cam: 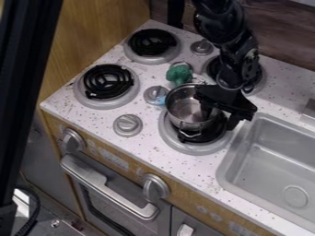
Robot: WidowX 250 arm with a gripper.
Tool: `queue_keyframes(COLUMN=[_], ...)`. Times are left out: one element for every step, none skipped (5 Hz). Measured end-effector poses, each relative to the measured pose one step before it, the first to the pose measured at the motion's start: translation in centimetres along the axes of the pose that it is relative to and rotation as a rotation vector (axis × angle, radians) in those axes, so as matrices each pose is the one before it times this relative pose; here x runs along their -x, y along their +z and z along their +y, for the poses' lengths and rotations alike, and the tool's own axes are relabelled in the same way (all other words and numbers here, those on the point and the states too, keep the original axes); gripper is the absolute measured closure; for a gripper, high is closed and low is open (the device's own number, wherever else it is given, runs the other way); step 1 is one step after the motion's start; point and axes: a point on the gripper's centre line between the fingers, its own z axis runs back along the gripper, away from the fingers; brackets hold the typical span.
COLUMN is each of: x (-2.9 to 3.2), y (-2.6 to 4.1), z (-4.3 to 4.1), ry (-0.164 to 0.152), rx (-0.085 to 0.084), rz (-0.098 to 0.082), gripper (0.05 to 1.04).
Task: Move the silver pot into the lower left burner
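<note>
The gripper (220, 112) hangs over the right side of the silver pot (184, 110). It is open, one finger inside the pot's rim and the other outside to the right, with a gap between them. Upright, the pot stands on the front right burner (194, 146), slightly toward its back left. Part of its right rim is hidden by the gripper. The lower left burner (107, 83), a black coil in a grey ring, lies to the pot's left with nothing on it.
A green toy (179, 73) lies just behind the pot, and a small blue item (161, 99) touches its left side. Knobs (128, 125) rise between the burners. The back left burner (152, 44) is farther off; a grey sink (271, 161) lies to the right.
</note>
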Motion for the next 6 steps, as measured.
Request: queue_keyframes(x=[0.447,-0.068,-1.278,-0.960,0.263,-0.138], y=[-0.234,0.516,1.680,1.944,0.023,-0.780], z=[0.246,0.505,1.197,3.180,4.384,4.723], ry=[-0.0229,-0.0009,-0.0112,-0.0476,0.0609,0.0814], rx=[-0.0082,0.0044,-0.0114,-0.0454,-0.0444,-0.0502], rz=[0.0041,-0.0067,-0.0583,-0.0572,0.0384,-0.0016], gripper=[0.703,0.926,1.007,1.013,1.013,1.013])
